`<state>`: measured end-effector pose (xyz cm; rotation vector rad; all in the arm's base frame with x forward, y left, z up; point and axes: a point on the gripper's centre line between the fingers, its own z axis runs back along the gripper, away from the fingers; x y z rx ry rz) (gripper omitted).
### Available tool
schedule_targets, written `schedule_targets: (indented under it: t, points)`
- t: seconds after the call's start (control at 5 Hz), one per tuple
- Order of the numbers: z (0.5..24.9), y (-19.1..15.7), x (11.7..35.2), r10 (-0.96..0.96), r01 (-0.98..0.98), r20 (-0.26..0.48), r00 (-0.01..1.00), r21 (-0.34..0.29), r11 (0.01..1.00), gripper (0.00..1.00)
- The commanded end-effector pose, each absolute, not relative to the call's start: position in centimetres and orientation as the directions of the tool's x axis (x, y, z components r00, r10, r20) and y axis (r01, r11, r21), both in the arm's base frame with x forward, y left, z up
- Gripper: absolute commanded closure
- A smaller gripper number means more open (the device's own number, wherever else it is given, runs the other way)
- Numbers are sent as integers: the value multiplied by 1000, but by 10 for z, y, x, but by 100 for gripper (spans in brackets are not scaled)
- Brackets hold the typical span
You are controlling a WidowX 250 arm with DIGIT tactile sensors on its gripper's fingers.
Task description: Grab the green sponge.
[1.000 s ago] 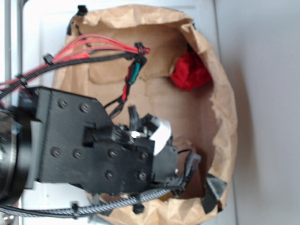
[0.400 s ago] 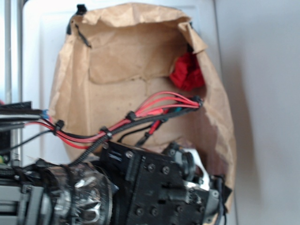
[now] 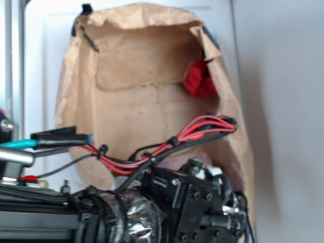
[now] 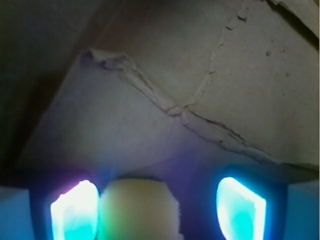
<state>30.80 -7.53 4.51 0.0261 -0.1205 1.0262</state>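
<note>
The green sponge [image 4: 137, 207] sat between the gripper [image 4: 157, 207] pads, touching 1 glowing pad [image 4: 75, 210] and apart from the other, so the jaws stood wide, gripping nothing. Its foam looked light and squashy, best pinched across its flat faces. The paper bag [image 3: 126, 101] also held a red cloth [image 3: 198, 81] at its far right corner.

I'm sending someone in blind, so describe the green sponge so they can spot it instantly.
Start at the brown paper bag lying open on the white surface. In the wrist view, look at the bottom edge, between the two glowing fingertips of the claw. The green sponge is the pale yellow foam block beside the left one; unlike the red cloth wad, it is smooth-faced and pale.
</note>
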Motion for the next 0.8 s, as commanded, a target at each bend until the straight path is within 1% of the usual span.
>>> schedule_targets:
  t: [0.0, 0.2, 0.4, 0.6]
  points:
    - [50, -78, 305, 829, -831, 129, 544, -55, 554, 100]
    - [50, -73, 307, 839, -839, 151, 523, -82, 538, 100]
    - [48, -65, 310, 845, -845, 158, 511, -85, 528, 100]
    - [65, -53, 318, 850, -848, 143, 506, -99, 521, 100]
